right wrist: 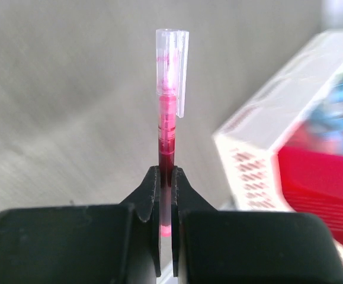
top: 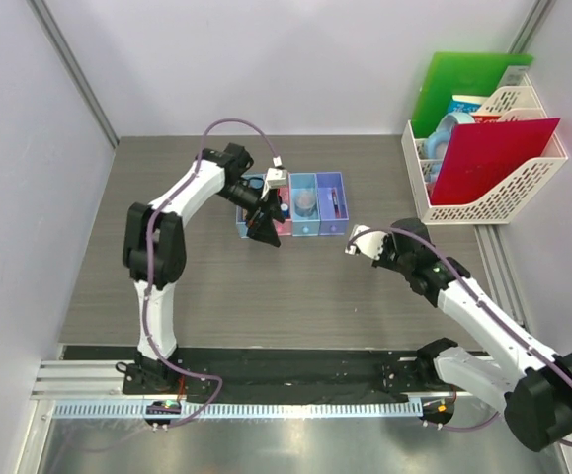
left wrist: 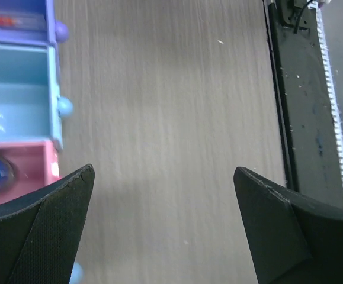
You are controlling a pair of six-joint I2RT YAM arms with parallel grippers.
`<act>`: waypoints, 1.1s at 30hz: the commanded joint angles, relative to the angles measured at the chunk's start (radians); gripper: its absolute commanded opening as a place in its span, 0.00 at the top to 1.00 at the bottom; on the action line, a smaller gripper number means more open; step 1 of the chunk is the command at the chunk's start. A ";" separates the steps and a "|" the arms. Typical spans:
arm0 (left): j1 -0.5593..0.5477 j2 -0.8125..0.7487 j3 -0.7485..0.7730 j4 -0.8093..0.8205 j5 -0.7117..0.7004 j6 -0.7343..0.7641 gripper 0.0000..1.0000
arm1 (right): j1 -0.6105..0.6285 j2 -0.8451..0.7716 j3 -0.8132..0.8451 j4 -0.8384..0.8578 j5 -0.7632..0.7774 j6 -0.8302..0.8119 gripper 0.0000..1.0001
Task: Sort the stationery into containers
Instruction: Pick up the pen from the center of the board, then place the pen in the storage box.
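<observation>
My right gripper (right wrist: 166, 177) is shut on a thin dark-red pen (right wrist: 167, 118) with a clear cap, which sticks straight out beyond the fingertips above the bare table. In the top view that gripper (top: 355, 247) hangs to the right of the containers (top: 317, 229). These are a row of joined bins, and the purple one (top: 332, 202) holds red pens. A greyish clear roll (top: 305, 205) lies in the light blue bin. My left gripper (left wrist: 163, 177) is open and holds nothing, well above the table just in front of the pink bin (left wrist: 23, 155). It covers the row's left end in the top view (top: 263, 229).
A white mesh file rack (top: 523, 193) stands at the back right with a red folder (top: 493, 158) and a green folder (top: 463, 84) in it. It also shows blurred in the right wrist view (right wrist: 266, 142). A black rail (top: 286, 370) runs along the near edge.
</observation>
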 commanded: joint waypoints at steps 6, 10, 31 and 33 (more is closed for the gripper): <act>-0.059 0.083 0.143 -0.524 0.109 0.176 0.00 | 0.125 0.058 0.251 -0.004 0.111 -0.075 0.99; -0.106 0.089 0.194 -0.524 0.077 0.111 0.00 | 0.282 0.139 0.285 -0.055 0.210 -0.122 0.99; -0.194 0.191 0.364 -0.526 -0.096 -0.125 0.02 | 0.576 0.356 0.410 -0.038 0.396 -0.175 0.99; -0.198 0.195 0.371 -0.524 -0.098 -0.128 0.03 | 0.584 0.365 0.417 -0.032 0.404 -0.173 0.99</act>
